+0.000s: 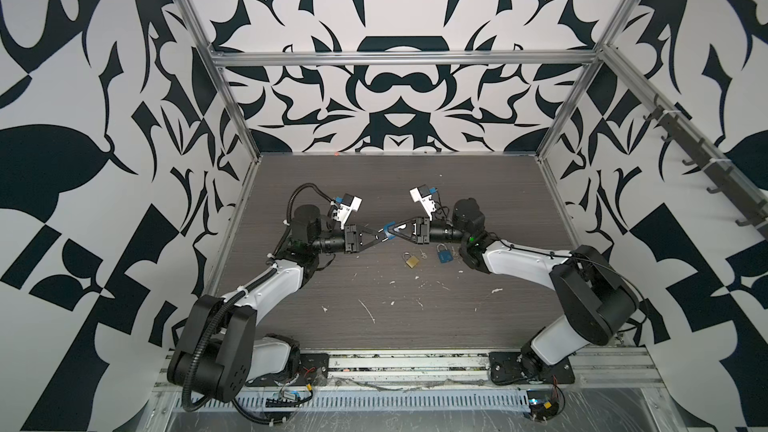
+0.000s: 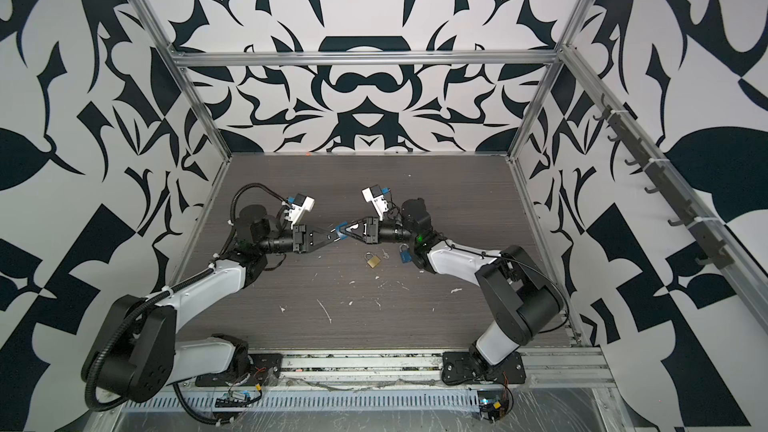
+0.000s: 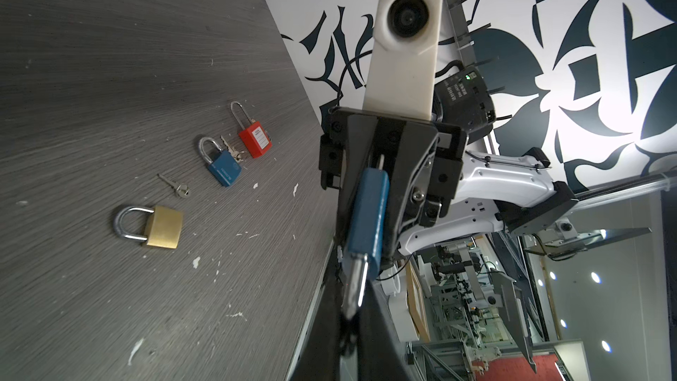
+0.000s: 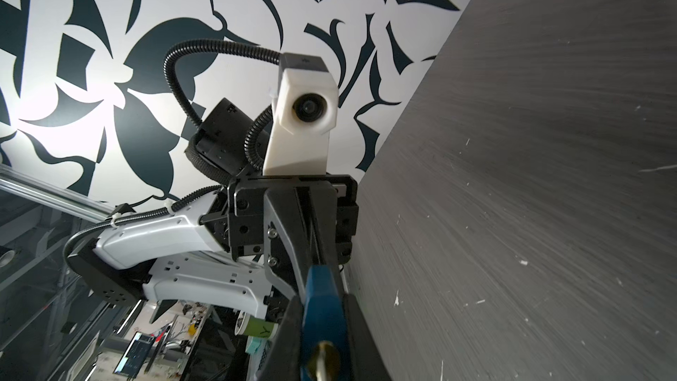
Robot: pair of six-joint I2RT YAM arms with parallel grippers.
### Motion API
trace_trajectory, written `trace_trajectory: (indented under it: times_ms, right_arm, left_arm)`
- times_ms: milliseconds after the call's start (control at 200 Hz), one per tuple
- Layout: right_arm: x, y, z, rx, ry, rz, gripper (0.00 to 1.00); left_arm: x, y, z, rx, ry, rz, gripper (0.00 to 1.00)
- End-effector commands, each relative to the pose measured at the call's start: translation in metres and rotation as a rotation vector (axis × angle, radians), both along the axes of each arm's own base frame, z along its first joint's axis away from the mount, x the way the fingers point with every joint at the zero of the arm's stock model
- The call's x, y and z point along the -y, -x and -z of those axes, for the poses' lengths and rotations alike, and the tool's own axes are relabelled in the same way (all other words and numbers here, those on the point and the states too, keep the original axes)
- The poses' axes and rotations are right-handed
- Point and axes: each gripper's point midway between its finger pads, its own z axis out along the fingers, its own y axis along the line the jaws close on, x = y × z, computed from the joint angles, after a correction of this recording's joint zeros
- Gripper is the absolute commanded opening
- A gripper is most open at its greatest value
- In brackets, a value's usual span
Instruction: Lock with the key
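Note:
In both top views my two grippers meet tip to tip above the middle of the table. My right gripper (image 1: 391, 231) (image 4: 322, 300) is shut on the body of a blue padlock (image 1: 389, 229) (image 2: 343, 231) (image 4: 321, 318) held in the air. In the left wrist view a silver key (image 3: 357, 282) sticks out of the end of that padlock (image 3: 368, 210). My left gripper (image 1: 380, 233) (image 3: 350, 324) is shut on the padlock's shackle. The key's blade is hidden inside the lock.
On the table, near the right arm, lie a brass padlock (image 1: 411, 260) (image 3: 163, 227), a loose small key (image 3: 176, 185), a second blue padlock (image 1: 444, 254) (image 3: 223, 168) with keys beside it, and a red padlock (image 3: 255, 140). White flecks dot the tabletop (image 1: 374, 317).

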Motion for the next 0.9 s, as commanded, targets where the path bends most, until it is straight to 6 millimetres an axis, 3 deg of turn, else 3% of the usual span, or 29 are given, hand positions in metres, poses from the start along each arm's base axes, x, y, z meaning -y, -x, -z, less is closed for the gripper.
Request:
trace_trajectory:
  times_ms: [0,90,390,750,895]
  right_arm:
    - [-0.051,0.093,0.061,-0.135,0.118,-0.31,0.0]
    - [-0.053,0.09,0.062,-0.16,0.083,-0.295,0.0]
    - [-0.015,0.042,0.04,-0.149,0.057,-0.104,0.0]
    - [-0.004,0.046,0.038,-0.161,0.026,-0.054,0.0]
    - [-0.009,0.05,0.04,-0.165,0.005,-0.054,0.0]
  left_arm:
    - [0.017,-0.001,-0.073,0.291,0.128,0.061,0.0]
    - [0.018,-0.003,-0.072,0.285,0.131,0.064,0.0]
    - [0.009,-0.021,-0.063,0.246,0.111,-0.027,0.0]
    - [0.006,-0.037,-0.059,0.202,0.119,-0.125,0.0]
    - [0.01,-0.043,-0.06,0.165,0.136,-0.114,0.01]
